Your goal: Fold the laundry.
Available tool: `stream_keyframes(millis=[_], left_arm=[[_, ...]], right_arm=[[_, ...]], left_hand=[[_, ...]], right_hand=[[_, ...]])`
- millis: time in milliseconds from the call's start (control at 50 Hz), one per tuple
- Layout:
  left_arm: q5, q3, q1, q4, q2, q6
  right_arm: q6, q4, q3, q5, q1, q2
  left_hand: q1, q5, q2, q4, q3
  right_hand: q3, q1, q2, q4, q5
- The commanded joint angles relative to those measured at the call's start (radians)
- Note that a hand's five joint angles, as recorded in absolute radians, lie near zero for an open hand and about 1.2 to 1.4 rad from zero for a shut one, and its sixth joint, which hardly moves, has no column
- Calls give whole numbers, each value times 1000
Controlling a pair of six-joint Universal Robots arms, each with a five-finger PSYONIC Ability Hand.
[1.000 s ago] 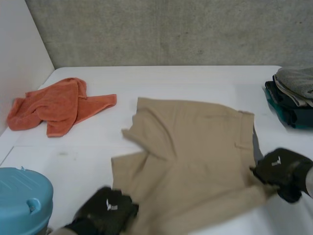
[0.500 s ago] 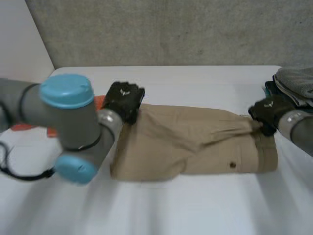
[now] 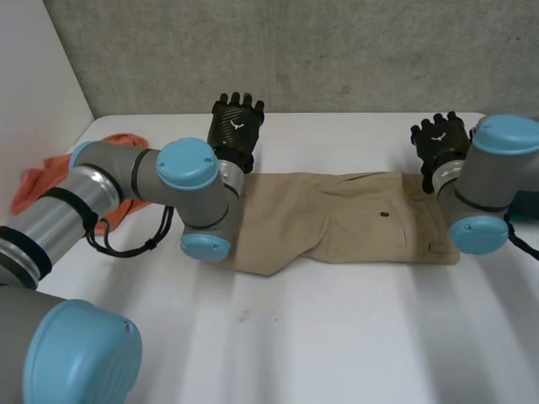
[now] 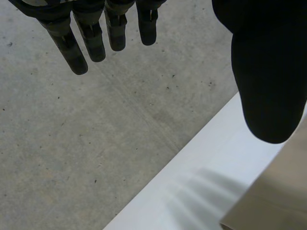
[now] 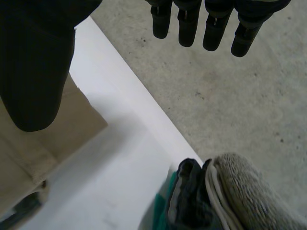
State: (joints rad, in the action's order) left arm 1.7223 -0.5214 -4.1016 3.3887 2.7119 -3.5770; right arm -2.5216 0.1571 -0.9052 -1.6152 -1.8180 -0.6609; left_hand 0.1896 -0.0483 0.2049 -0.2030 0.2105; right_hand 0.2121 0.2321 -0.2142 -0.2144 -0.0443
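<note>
Over table (image 3: pixel 337 337), left robot hand (image 3: pixel 235 126), right robot hand (image 3: pixel 440 139) spread empty.

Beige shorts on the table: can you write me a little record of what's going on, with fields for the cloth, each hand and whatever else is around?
Beige shorts: folded over, flat on the white table, between both hands
Left hand: open, fingers straight, by the shorts' far left corner, holding nothing
Right hand: open, by the far right corner, holding nothing
Orange towel: crumpled, left of the shorts
Folded clothes stack: beside the right hand
</note>
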Motion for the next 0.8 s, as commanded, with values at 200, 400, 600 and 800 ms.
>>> stream_keyframes(millis=[200, 400, 600, 800], left_arm=[[26, -598, 20, -20, -415, 69], [-23, -756, 21, -22, -517, 184], [-26, -815, 18, -22, -606, 184], [-24, -876, -6, -22, -687, 188]], right_arm=[[-149, -304, -460, 193, 103, -347], [-135, -122, -557, 186, 137, -313], [81, -62, -598, 49, 187, -442], [388, 158, -594, 72, -14, -474]], left_hand=[[-15, 48, -30, 28, -36], [-15, 48, -30, 28, -36], [-15, 48, -30, 28, -36], [-15, 48, -30, 28, -36]], right_hand=[[105, 85, -103, -102, -98], [623, 603, -621, -621, -616], [1184, 1164, -1182, -1182, -1177], [1184, 1164, -1182, -1182, -1177]])
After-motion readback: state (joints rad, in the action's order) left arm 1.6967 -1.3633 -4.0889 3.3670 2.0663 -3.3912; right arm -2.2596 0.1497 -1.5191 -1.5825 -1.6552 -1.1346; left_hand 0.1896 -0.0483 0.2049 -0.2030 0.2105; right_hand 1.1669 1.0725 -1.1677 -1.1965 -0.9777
